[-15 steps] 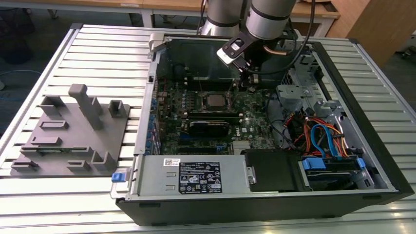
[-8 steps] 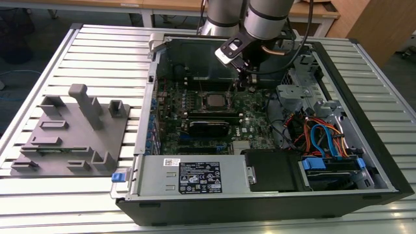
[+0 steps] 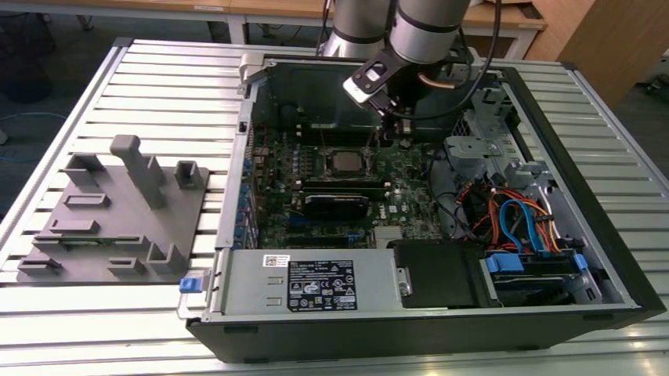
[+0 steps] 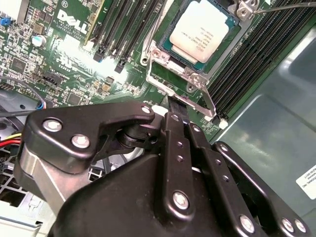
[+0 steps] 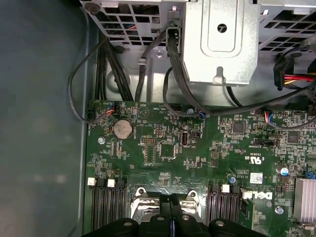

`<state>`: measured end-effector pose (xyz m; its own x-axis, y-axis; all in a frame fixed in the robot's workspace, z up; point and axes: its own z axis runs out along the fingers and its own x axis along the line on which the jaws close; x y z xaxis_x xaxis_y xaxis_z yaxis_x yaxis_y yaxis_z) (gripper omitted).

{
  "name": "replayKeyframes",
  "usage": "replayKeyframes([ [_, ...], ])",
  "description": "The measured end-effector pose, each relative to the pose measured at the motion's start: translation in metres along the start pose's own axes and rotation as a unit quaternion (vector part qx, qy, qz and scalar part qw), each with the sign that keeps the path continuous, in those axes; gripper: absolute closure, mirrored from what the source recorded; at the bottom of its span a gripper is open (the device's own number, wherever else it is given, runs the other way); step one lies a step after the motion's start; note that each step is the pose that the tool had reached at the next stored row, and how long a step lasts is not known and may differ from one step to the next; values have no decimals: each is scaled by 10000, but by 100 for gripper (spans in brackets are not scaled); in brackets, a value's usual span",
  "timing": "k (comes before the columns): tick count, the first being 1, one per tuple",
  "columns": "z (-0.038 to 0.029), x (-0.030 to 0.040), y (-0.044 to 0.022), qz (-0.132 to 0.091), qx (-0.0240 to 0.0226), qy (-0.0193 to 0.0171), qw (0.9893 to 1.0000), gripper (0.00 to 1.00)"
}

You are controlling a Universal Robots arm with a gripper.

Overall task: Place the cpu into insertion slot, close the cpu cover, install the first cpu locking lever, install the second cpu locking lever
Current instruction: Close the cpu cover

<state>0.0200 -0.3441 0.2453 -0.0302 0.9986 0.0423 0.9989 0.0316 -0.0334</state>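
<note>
The cpu [image 4: 198, 29], silvery-grey on top, lies flat in the insertion slot, which is hidden beneath it. The cpu cover [image 4: 200, 86], a thin silver frame, stands open on my gripper's side, leaving the chip uncovered. One thin wire lever [image 4: 154, 32] runs along one side of the socket, and another [image 4: 281, 6] shows past the far corner. My gripper [image 4: 173, 106] hangs just off the cover's edge, its black fingers shut with nothing visible between them. In the exterior view the gripper [image 3: 392, 133] sits to the right of the cpu [image 3: 340, 162].
The green motherboard [image 3: 403, 176] lies inside an open computer case on a slatted table. A grey power supply [image 3: 303, 282] fills the case's near side, with a drive cage [image 3: 475, 149] and cables at the exterior view's right. A grey fixture [image 3: 115, 211] stands outside at the left.
</note>
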Motion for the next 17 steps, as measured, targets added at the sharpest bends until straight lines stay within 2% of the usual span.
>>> replayKeyframes([
  [17, 9, 2, -86, 0, 0, 1, 10000, 89],
])
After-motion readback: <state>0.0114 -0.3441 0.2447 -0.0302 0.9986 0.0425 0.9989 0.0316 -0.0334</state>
